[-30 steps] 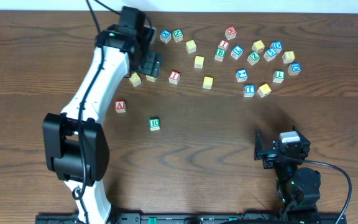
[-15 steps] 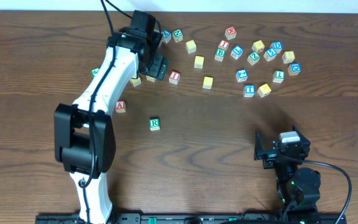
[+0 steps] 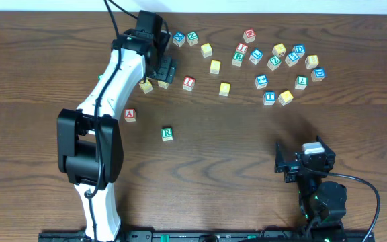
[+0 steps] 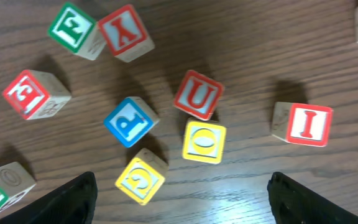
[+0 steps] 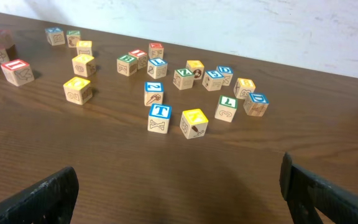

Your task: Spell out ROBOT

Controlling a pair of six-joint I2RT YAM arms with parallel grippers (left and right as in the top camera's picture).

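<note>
The green R cube (image 3: 166, 134) sits alone on open wood in the left-middle of the table (image 3: 234, 168), with bare room on every side; the red A cube (image 3: 130, 114) is its nearest neighbour, up and to the left. The green B cube (image 3: 238, 58) stands in the crowded scatter toward the far edge, with other cubes just beside it. The blue T cube (image 3: 269, 97) lies on the near rim of that scatter, just beside a yellow cube (image 3: 285, 97), with clear wood in front of it.

In the left wrist view a yellow O cube (image 4: 204, 141) lies face up, its top edge just beside the red U cube (image 4: 197, 94), with a blue P cube (image 4: 131, 121) near on its left and the red I cube (image 4: 309, 124) apart on its right.

The left gripper (image 3: 165, 69) hangs over this cluster, near the table's far edge, its jaws spread wide and holding nothing. The right gripper (image 5: 179, 199) stands low over the near right of the table, jaws fully apart and empty, with a broad stretch of bare wood between it and the cubes.
</note>
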